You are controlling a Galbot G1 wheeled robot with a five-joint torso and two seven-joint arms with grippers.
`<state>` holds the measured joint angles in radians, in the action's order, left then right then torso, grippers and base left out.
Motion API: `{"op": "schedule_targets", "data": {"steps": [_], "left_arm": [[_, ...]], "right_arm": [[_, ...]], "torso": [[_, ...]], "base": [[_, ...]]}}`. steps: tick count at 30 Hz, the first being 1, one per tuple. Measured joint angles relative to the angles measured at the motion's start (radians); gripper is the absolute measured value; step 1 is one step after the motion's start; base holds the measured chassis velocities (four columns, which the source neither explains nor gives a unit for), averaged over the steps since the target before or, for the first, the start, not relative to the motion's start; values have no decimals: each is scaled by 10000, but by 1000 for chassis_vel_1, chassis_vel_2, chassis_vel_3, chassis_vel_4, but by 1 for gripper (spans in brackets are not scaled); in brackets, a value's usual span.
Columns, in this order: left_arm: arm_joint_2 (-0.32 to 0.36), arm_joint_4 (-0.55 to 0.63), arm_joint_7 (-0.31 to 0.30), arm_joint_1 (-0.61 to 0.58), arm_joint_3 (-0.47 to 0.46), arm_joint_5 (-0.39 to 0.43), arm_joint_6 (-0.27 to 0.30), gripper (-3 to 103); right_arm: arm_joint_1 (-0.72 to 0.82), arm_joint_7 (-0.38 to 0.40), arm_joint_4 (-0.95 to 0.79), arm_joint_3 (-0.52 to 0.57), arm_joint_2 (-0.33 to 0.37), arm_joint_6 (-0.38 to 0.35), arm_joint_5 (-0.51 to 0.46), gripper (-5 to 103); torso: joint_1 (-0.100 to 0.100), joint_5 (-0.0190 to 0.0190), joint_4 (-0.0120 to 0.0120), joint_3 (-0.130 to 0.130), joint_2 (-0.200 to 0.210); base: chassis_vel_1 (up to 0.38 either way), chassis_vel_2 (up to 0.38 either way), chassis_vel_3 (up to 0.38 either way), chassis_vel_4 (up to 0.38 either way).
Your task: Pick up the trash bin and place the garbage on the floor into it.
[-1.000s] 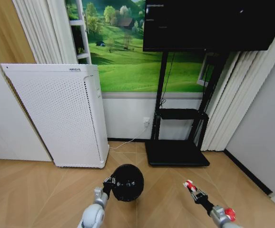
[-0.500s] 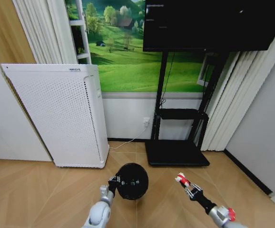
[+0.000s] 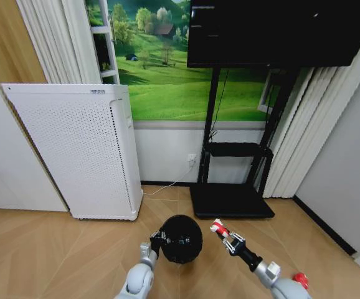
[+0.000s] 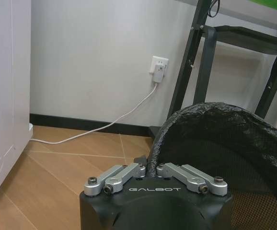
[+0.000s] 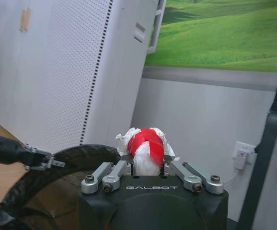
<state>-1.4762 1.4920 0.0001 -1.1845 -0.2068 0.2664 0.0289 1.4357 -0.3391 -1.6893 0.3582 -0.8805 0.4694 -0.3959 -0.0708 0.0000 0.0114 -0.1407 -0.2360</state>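
The trash bin (image 3: 181, 238) is a small black round bin with a black liner, held off the floor in the lower middle of the head view. My left gripper (image 3: 156, 240) is shut on its rim (image 4: 154, 143). My right gripper (image 3: 219, 228) is shut on a piece of garbage (image 5: 145, 147), a crumpled red-and-white wrapper. It hovers just right of the bin's rim (image 5: 71, 155) in the head view. In the right wrist view the bin's dark opening lies close below the wrapper, with the left gripper (image 5: 42, 160) on the far rim.
A tall white perforated appliance (image 3: 80, 149) stands at the left against the wall. A black TV stand (image 3: 233, 199) with its base plate sits right behind the bin, under a dark screen (image 3: 273, 31). A white cable (image 4: 100, 128) runs to a wall socket (image 4: 158, 65). Wooden floor lies on both sides.
Both arms have moved toward the middle. The bin has shifted right in my left gripper, and my right gripper has carried the wrapper left and up to beside the bin's rim.
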Motion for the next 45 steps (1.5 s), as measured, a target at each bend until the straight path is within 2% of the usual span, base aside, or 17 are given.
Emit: {"op": "schedule_targets", "data": {"steps": [6,19,44,45], "left_arm": [[-289,-384,-10,296,56,-86,-107,4],[-621,-845,3,343,533,-492,-267,4],[-570,-828,52,251,587,-548,-311,4],[-565,-826,54,253,583,-548,-312,4]], "right_arm": [[-412,22,-113,-952,-221,-125,18,25],[-1074,158,200,-2011,-554,-347,261,25],[-1243,311,510,-2241,-658,-327,383,23],[-1238,321,509,-2244,-652,-326,392,28]], "torso": [[0,0,2,0,1],[0,-1,2,0,1],[0,0,2,0,0],[0,0,2,0,1]], "base": [[0,0,0,0],[0,0,0,0],[0,0,0,0],[0,0,0,0]]}}
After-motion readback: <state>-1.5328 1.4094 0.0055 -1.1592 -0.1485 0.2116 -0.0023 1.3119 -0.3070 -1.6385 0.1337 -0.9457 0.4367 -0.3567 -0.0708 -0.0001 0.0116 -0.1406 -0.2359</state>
